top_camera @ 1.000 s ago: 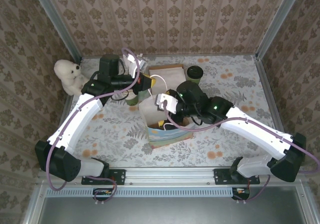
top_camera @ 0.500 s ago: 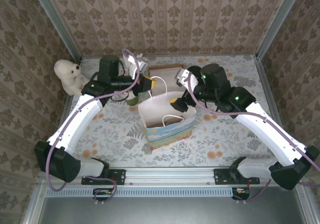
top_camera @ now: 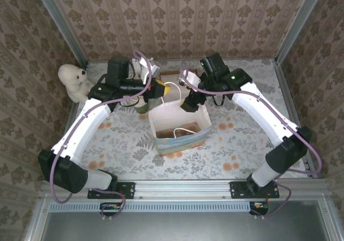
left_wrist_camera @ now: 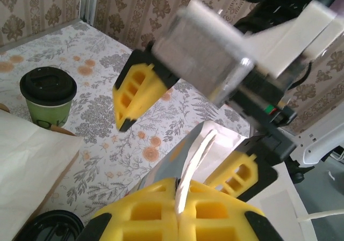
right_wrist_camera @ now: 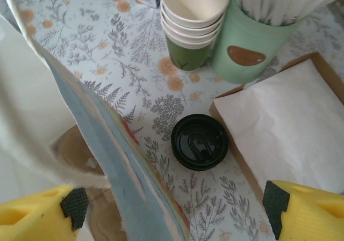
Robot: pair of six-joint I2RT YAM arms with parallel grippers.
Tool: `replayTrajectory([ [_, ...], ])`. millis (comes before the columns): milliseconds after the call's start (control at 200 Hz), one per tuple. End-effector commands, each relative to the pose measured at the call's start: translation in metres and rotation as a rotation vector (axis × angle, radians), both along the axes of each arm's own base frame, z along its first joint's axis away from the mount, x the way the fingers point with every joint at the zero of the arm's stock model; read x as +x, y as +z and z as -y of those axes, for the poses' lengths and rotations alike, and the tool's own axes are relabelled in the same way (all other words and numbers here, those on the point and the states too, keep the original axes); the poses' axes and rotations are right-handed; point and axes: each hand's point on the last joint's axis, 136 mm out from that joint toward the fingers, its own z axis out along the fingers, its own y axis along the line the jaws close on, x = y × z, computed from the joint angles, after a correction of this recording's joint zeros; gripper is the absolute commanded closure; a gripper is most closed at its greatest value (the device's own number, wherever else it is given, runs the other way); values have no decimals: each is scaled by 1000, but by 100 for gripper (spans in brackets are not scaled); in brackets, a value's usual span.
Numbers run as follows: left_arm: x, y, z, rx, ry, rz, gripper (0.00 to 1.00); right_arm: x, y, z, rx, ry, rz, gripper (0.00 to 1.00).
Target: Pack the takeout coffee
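Observation:
One takeout coffee [right_wrist_camera: 200,141], a dark green cup with a black lid, stands on the table beside a brown tray. In the top view this takeout coffee [top_camera: 141,107] is hidden. A loose black lid lies between the paper bag and the tray. My right gripper [right_wrist_camera: 172,219] is open and hovers over the bag's far rim [top_camera: 189,102], one finger above the bag, the other above the tray. My left gripper [left_wrist_camera: 178,214] is shut on the bag's white handle [left_wrist_camera: 196,160], holding it up at the bag's far left corner [top_camera: 163,89].
A stack of cream paper cups [right_wrist_camera: 194,26] and a pale green holder of white sticks [right_wrist_camera: 252,37] stand behind the loose lid. The brown tray with white paper [right_wrist_camera: 285,117] lies to its right. A white teddy bear [top_camera: 72,81] sits at the table's left edge.
My right gripper has swung back to the bag's far rim. The left gripper has kept still on the handle.

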Motion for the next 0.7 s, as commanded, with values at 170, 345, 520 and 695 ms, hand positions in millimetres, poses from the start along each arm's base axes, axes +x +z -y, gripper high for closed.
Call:
replayTrajectory([
  [170, -11, 11, 12, -18, -55, 30, 100, -25, 2, -11, 21, 187, -68, 30],
  [345, -10, 11, 14, -27, -52, 24, 100, -20, -8, -13, 18, 188, -55, 42],
  [520, -9, 14, 14, -42, -44, 24, 100, -13, -8, -12, 8, 176, -16, 56],
  [695, -11, 21, 16, -58, -59, 24, 100, -15, -4, -10, 5, 175, 11, 74],
])
